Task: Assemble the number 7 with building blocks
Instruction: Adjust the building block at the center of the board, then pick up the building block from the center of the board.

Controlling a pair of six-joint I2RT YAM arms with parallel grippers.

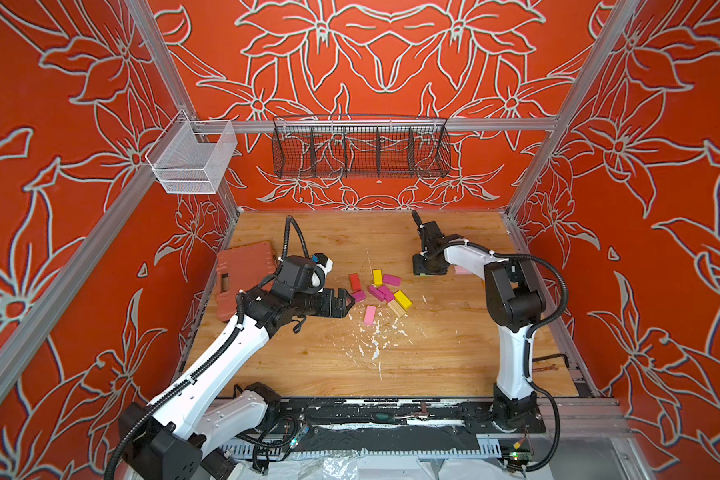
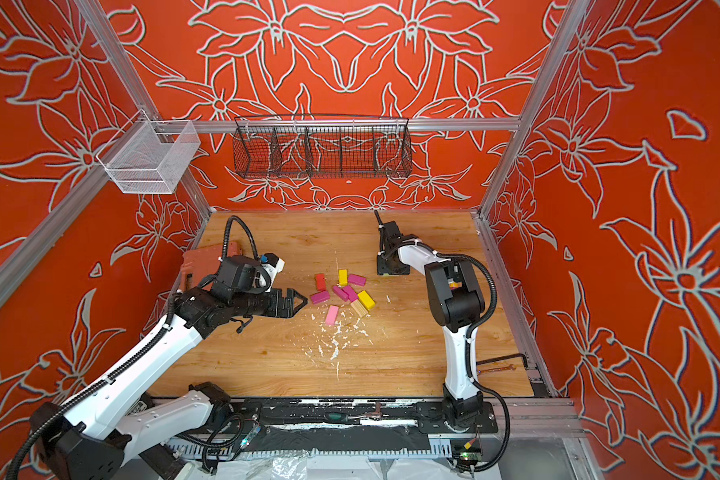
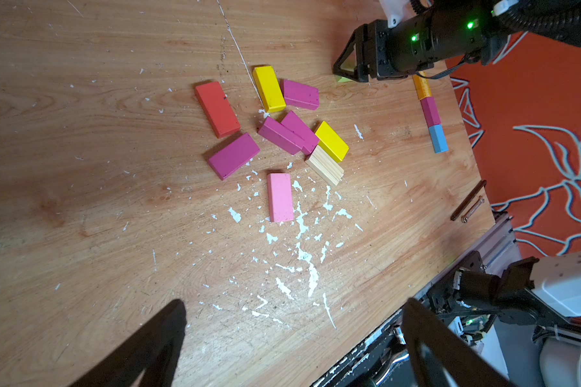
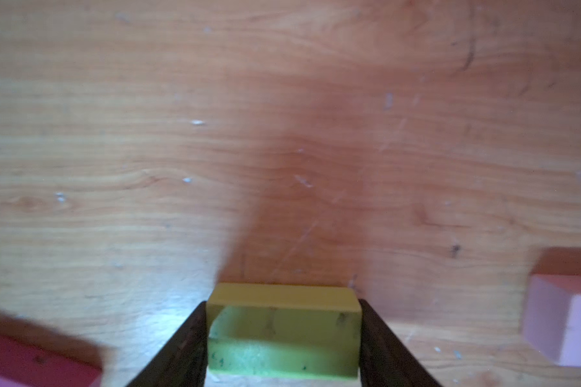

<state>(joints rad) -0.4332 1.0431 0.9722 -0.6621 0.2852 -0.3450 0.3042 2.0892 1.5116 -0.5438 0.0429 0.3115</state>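
Observation:
Several loose building blocks (image 1: 379, 291) lie in a pile mid-table: red (image 3: 217, 109), yellow (image 3: 268, 88), magenta (image 3: 232, 155), light pink (image 3: 279, 197) and bare wood (image 3: 325, 165). My left gripper (image 1: 350, 302) hovers just left of the pile, open and empty (image 3: 296, 306). Further back and to the right, my right gripper (image 1: 422, 272) is low over the table, shut on a green block (image 4: 282, 338). Of the number 7 I see only a row of orange, magenta and blue blocks (image 3: 430, 112) laid end to end beside that gripper. A light pink block (image 4: 564, 321) lies near it.
A red-brown tool case (image 1: 246, 272) lies at the left edge behind my left arm. White paint flecks (image 1: 375, 340) mark the board in front of the pile. A dark rod and a wrench (image 1: 547, 363) rest at the right edge. Wire baskets (image 1: 360, 151) hang on the back wall.

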